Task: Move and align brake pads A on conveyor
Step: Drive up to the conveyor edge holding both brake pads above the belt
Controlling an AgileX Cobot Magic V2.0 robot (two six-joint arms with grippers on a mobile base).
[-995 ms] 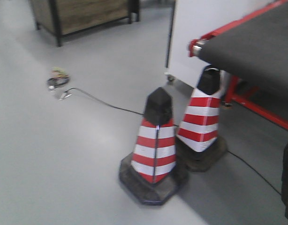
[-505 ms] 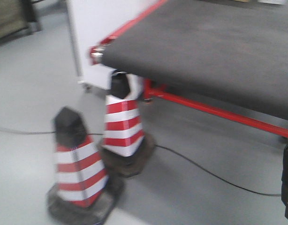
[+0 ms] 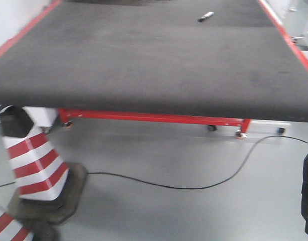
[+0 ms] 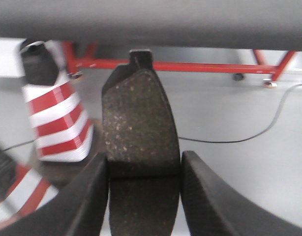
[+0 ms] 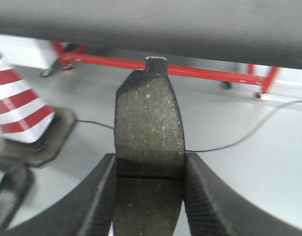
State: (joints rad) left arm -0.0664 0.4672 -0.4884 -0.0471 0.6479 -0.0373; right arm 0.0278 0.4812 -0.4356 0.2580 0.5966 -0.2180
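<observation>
Gripping, left gripper point(image 4: 143, 167): closed on left brake pad point(image 4: 138, 123), clamped across its lower sides.
Right gripper point(image 5: 150, 162): closed likewise on right brake pad point(image 5: 148, 113).
Conveyor point(image 3: 144, 60): ahead of and above both grippers; no pads seen on it.
Handling: judged rigid, dense, gritty-faced; best held by the long edges.
Count: two pads, one conveyor, one marker pen point(image 3: 205, 16), two striped cones point(image 3: 36, 160).

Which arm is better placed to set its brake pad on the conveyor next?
Marginally right, I'd judge. The left gripper holds the left brake pad and the right gripper the right brake pad, both short of the conveyor, but a traffic cone stands by the left.
</observation>
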